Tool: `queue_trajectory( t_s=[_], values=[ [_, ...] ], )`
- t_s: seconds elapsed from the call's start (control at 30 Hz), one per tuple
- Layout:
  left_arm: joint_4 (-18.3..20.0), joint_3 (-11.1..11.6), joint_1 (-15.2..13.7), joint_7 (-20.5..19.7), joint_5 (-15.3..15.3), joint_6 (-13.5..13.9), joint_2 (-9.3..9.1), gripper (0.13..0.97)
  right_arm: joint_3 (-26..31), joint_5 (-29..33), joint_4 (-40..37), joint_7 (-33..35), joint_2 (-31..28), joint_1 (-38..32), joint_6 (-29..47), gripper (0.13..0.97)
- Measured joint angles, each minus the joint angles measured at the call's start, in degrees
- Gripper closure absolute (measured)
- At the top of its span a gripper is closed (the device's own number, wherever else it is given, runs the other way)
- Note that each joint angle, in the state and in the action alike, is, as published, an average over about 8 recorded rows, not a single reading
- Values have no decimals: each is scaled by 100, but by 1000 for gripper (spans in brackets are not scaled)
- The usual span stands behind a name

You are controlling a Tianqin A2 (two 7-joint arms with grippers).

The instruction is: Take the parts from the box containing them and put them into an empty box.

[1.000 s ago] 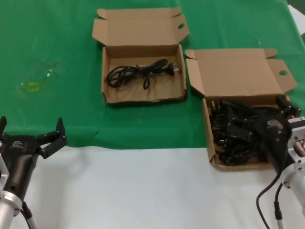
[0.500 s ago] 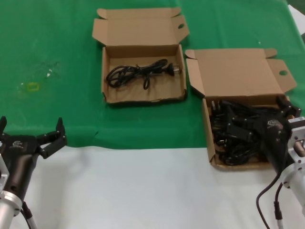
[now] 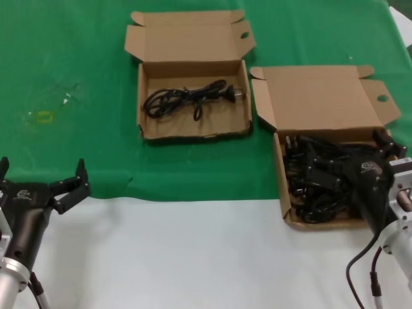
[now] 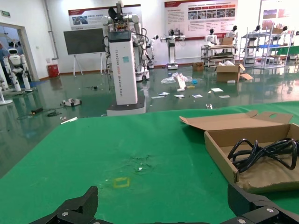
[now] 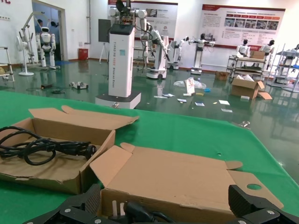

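Near desk's right edge, full box point(image 3: 281, 168) holds tangled cords point(image 3: 299, 187); right gripper point(image 3: 347, 162) low over them, jaws spread, cords beneath, none pinched. Toward far edge, centre: second box point(image 3: 141, 103), one cord point(image 3: 187, 97) inside. Front-left corner: left gripper point(image 3: 42, 177), spread, holding nothing.

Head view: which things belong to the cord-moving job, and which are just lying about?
Job: full box, cords, far box holding one cord, open right hand over the cords.
Lying about: yellow mark, green cloth; left hand idle, near-left.
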State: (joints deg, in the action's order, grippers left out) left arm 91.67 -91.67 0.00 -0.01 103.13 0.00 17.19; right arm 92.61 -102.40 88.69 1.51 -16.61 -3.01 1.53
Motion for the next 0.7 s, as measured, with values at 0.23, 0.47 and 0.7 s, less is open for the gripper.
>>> queue_trajectory(
  t_s=[0.23,0.47,0.7],
  values=[
    [0,0,0,-1,0,0,0,132,0,0,0,0,0,0,0,129],
    [0,0,0,1,0,0,0,132,0,0,0,0,0,0,0,129],
    [0,0,0,1,0,0,0,132,0,0,0,0,0,0,0,129]
  ],
)
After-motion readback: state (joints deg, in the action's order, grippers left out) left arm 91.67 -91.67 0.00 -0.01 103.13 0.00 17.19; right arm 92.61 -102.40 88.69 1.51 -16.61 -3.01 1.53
